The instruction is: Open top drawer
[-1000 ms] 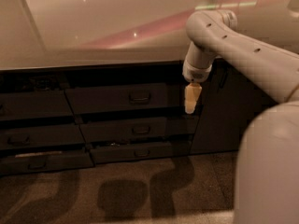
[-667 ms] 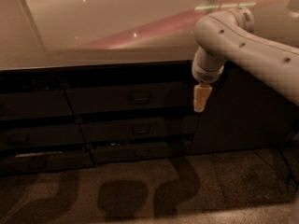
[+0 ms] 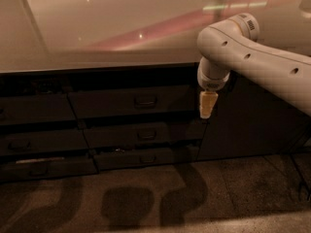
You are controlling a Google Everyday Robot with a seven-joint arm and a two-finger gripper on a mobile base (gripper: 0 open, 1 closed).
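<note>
The top drawer [image 3: 112,102] is a wide dark front just under the counter edge, with a small rounded pull [image 3: 145,101] at its middle. Its front sits in line with the fronts around it. My gripper [image 3: 206,108] hangs pale and pointing down from the white arm [image 3: 243,52]. It is in front of the drawer's right end, to the right of the pull and at about its height. It holds nothing.
Two slimmer drawers [image 3: 141,135] sit below the top one, and the lowest [image 3: 146,158] stands slightly out. More drawer fronts [image 3: 34,110] are on the left. A plain cabinet door [image 3: 252,115] is on the right. The pale counter [image 3: 112,28] is above, speckled floor [image 3: 146,198] below.
The gripper and arm have shifted a little to the right. The large white arm part at the lower right has left the view. The drawers have not moved.
</note>
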